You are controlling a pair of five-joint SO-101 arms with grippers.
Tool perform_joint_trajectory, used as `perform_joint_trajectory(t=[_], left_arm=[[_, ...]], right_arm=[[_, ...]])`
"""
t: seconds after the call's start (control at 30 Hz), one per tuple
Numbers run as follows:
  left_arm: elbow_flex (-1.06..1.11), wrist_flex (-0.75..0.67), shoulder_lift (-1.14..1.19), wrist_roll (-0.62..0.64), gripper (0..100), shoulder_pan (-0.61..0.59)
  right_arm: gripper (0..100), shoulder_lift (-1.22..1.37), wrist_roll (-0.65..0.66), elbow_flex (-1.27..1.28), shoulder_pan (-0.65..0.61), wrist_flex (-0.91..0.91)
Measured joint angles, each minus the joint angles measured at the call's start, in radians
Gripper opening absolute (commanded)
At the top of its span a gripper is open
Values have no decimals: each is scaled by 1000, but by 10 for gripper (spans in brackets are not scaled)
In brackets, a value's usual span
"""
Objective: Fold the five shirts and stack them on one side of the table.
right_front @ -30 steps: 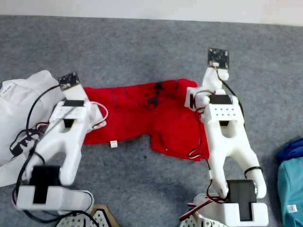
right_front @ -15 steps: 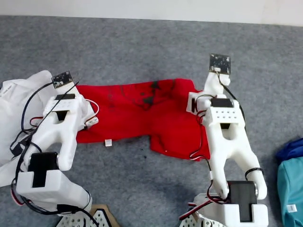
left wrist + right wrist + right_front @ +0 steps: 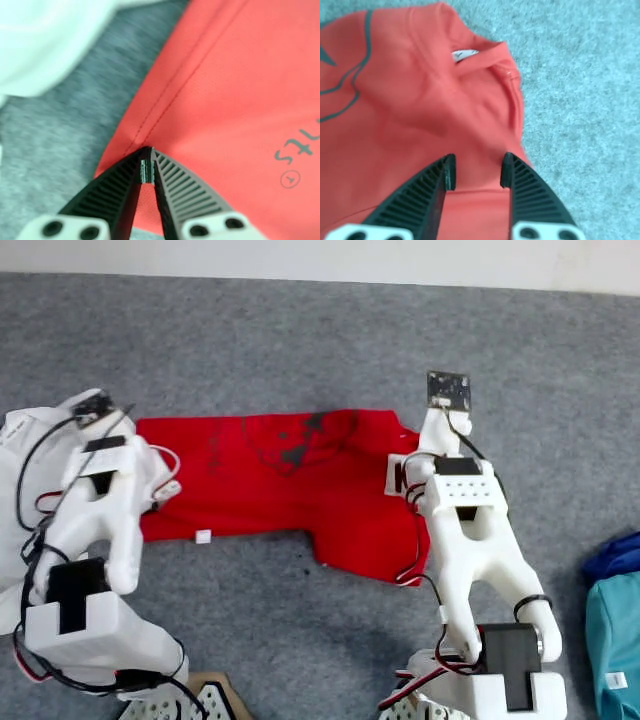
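Red shirt [image 3: 290, 480] lies spread across mid-table [image 3: 300, 330], print side up. Left pincer [image 3: 146, 167] is closed, nipping the red shirt's stitched edge at the end beside the white shirt [image 3: 30, 440]. Right pincer [image 3: 477, 172] is open, jaws apart over the red shirt's collar end. Teal shirt [image 3: 615, 640] and blue shirt [image 3: 612, 555] lie well apart from the red shirt, beyond the right arm.
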Motion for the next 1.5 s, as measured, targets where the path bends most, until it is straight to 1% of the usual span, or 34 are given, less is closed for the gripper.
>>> perform_joint_trajectory(t=[0.07, 0.3, 0.5, 0.6, 0.7, 0.87, 0.9, 1.03, 1.13, 1.33, 1.5], left_arm=[[0, 0, 0, 0, 10, -12], [0, 0, 0, 0, 11, 0], [0, 0, 0, -2, 11, 38], [0, 0, 0, -2, 11, 38], [0, 0, 0, -2, 11, 38], [0, 0, 0, -2, 11, 38], [0, 0, 0, -2, 11, 38], [0, 0, 0, -2, 11, 38], [0, 0, 0, -2, 11, 38], [0, 0, 0, -2, 11, 38], [0, 0, 0, -2, 11, 38]], right_arm=[[159, 0, 0, 0, -2, 0], [159, 0, 0, 0, -2, -8], [159, 0, 0, 0, 2, -196], [159, 25, 0, -3, 6, -239], [152, 100, 0, -41, 6, -244], [11, 206, 0, -98, 6, -244], [5, 215, 0, -101, 6, -244], [37, 218, 0, -106, 6, -244], [42, 218, 0, -106, -3, -233], [41, 218, 0, -107, -87, -153], [41, 176, 28, -104, -149, -140]])
